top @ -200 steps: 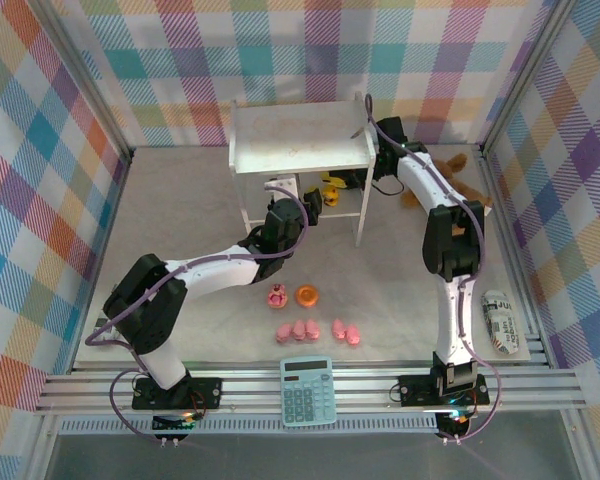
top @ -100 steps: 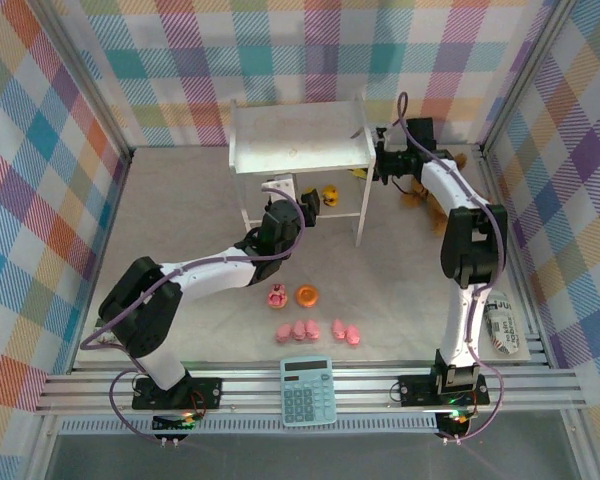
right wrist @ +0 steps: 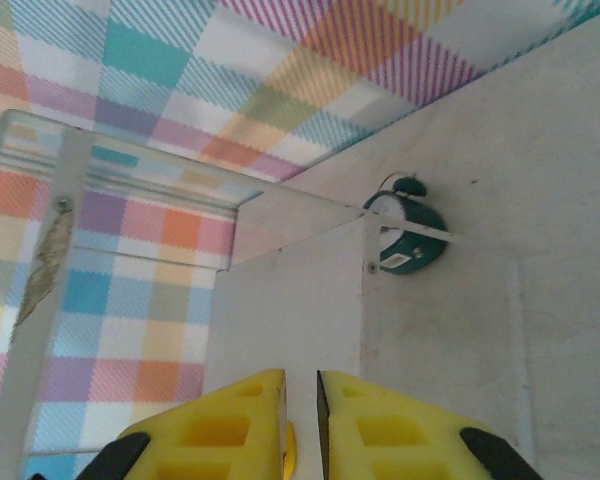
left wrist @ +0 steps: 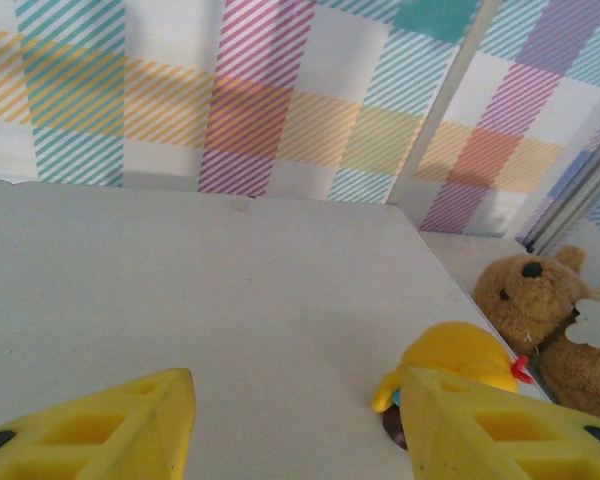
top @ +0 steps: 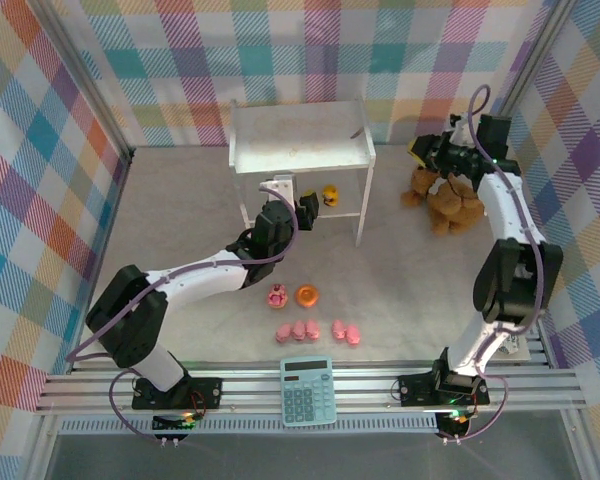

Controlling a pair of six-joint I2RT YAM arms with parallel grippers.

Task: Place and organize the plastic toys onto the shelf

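Observation:
The white shelf point(top: 300, 140) stands at the back middle, and its lower board also shows in the right wrist view point(right wrist: 280, 300). A yellow duck point(top: 330, 195) sits on its lower board. In the left wrist view the duck point(left wrist: 460, 358) is just behind my right finger. My left gripper point(top: 305, 208) point(left wrist: 295, 420) is under the shelf top, open, with nothing between its fingers. On the floor lie the pink pigs point(top: 298, 330), a pink cupcake piece point(top: 277, 296) and an orange ring point(top: 307, 295). My right gripper point(top: 423, 152) point(right wrist: 302, 378) hovers right of the shelf, its jaws almost touching.
A brown plush animal point(top: 445, 195) point(left wrist: 540, 300) lies right of the shelf, under my right arm. A teal calculator point(top: 307, 390) sits at the near edge. A dark green round part point(right wrist: 405, 240) shows beyond a shelf leg. Checked walls close in the back and sides.
My right arm has pulled back from the shelf's right side and swung right, over the plush. The left gripper has stayed under the shelf by the duck.

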